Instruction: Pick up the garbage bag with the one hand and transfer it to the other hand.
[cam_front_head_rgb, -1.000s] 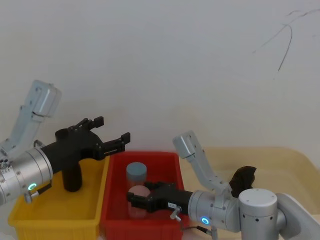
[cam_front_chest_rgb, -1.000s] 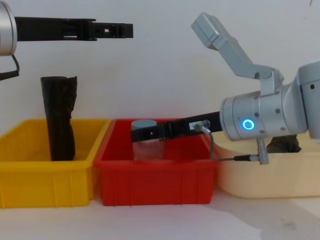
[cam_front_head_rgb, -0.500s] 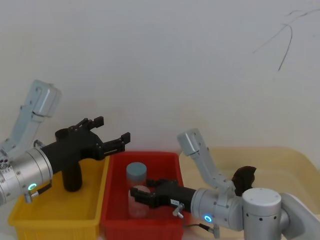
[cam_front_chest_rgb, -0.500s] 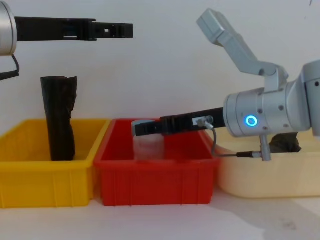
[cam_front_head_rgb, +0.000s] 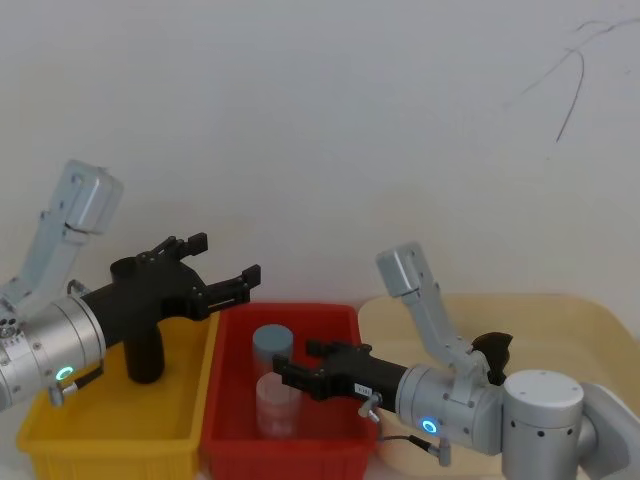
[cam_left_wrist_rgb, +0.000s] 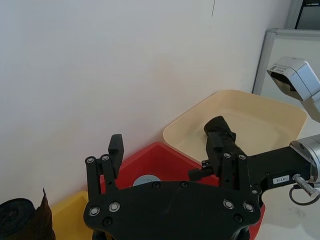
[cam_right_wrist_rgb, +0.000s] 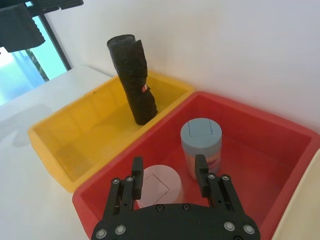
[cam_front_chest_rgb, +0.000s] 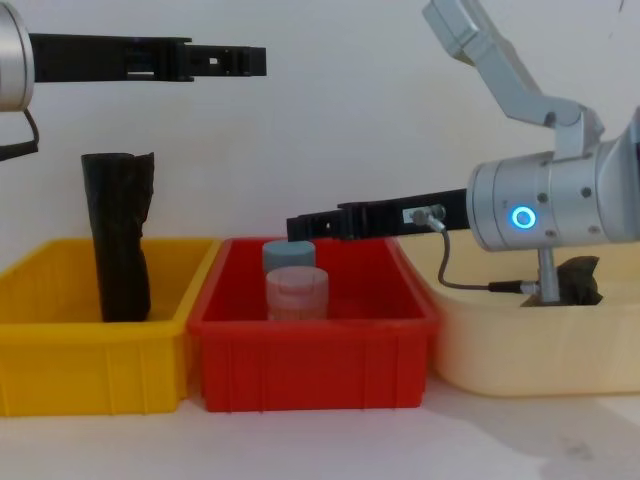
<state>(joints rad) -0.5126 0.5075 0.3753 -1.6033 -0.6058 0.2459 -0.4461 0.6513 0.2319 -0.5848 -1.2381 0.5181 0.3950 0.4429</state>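
Where the head view looks down, three bins stand in a row: yellow bin (cam_front_head_rgb: 110, 432), red bin (cam_front_head_rgb: 260, 455), cream tub (cam_front_head_rgb: 580, 325); the garbage bag (cam_front_head_rgb: 145, 352) stands upright in the yellow one, its middle hidden by the left gripper (cam_front_head_rgb: 228, 256), which hangs above with fingers spread and empty; the right gripper (cam_front_head_rgb: 296, 360) reaches over the red bin, above two jars, a blue-lidded jar (cam_front_head_rgb: 272, 342) and a pink-lidded jar (cam_front_head_rgb: 277, 400); a second black roll (cam_front_head_rgb: 490, 352) lies in the tub.

Seen from the chest, the bag (cam_front_chest_rgb: 118, 250) shows its full height, taller than both jars; the left gripper (cam_front_chest_rgb: 250, 60) is well above it.

At the left wrist, the bag's top end (cam_left_wrist_rgb: 17, 220) shows.

At the right wrist, the right gripper (cam_right_wrist_rgb: 169, 170) is partly open and empty; the bag (cam_right_wrist_rgb: 134, 85) shows its small red spot.
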